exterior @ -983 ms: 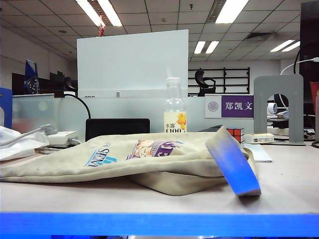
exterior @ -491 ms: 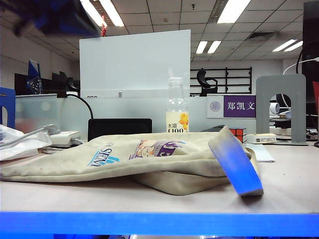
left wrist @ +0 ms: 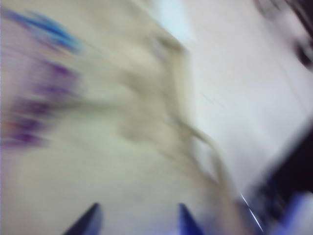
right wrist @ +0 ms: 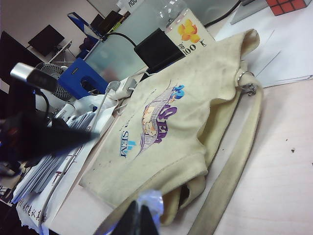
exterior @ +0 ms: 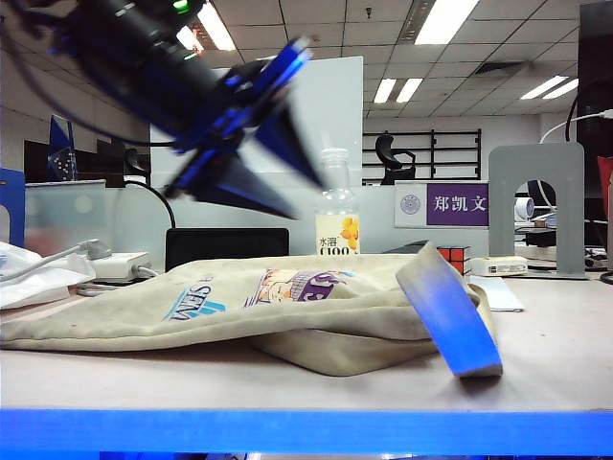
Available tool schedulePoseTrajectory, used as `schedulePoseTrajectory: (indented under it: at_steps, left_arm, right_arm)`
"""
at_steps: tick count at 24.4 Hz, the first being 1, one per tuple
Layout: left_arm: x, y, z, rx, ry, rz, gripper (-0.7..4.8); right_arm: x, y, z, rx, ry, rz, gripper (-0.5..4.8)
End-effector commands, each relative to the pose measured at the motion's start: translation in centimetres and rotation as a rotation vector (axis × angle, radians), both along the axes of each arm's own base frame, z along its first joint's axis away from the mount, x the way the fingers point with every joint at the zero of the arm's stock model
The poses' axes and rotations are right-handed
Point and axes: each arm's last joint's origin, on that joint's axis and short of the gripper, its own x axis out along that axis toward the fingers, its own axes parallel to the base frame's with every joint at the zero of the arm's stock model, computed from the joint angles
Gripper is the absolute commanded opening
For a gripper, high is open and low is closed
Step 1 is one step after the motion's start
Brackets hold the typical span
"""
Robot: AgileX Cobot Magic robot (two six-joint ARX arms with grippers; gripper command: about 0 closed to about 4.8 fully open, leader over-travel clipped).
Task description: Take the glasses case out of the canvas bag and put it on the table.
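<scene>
Nothing of the glasses case shows in any view; if it lies inside the canvas bag (exterior: 287, 311), the cloth hides it. The left wrist view is smeared by motion, so only beige cloth, purple and blue print and two dark fingertips (left wrist: 88, 223) can be made out. The left gripper (exterior: 297, 187) hangs blurred above the bag's middle, its fingers spread apart and holding nothing. A second ago the space above the bag was clear; half a second ago only a dark blur showed at the top left corner. The bag has not shifted. It lies flat on the worktop (exterior: 556, 355), long axis running left to right, its mouth and strap (exterior: 450, 311) toward the right, the print facing up. The right gripper (right wrist: 139, 220) is cut off by the edge of its own wrist view, hovering near the bag's near end, its fingers pressed together on nothing. A bottle (exterior: 335, 206) stands behind the bag, a puzzle cube (exterior: 454, 257) to its right.
</scene>
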Motion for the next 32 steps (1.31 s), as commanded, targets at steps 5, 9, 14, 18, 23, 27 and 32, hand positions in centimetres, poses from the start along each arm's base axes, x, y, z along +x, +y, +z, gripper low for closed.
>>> schedulePoseTrajectory:
  at_steps: [5,9,14,18,23,27,32]
  left_arm:
    - [-3.9,-7.9,2.7,-0.036,-0.097,-0.200,2.21]
    - [-4.4,-9.5,1.4,0.067,-0.012,-0.204,2.40]
    - [-4.1,-9.2,-1.5,0.273,0.050,-0.203,2.41]
    - [-4.2,-9.2,-2.3,0.296,0.096,-0.216,2.40]
    - [-4.2,-9.7,-2.0,0.206,0.143,-0.238,2.40]
    - [-3.6,-10.3,-0.5,0.029,0.243,-0.252,-0.06]
    - [-2.1,-11.8,5.2,-0.196,0.178,-0.301,-0.06]
  right_arm:
    - [0.0,0.1,0.0,0.001,-0.007,-0.002,-0.06]
    - [0.0,0.2,0.0,0.001,-0.007,0.014,-0.06]
    - [-0.1,0.5,0.0,0.001,-0.007,0.047,-0.06]
    - [-0.1,0.7,0.0,0.000,-0.007,0.066,-0.06]
    - [-0.1,0.8,0.0,0.001,-0.007,0.072,-0.06]
    - [-0.1,0.8,0.0,0.000,-0.008,0.073,-0.06]
    - [-0.1,0.8,0.0,0.000,-0.008,0.073,-0.06]
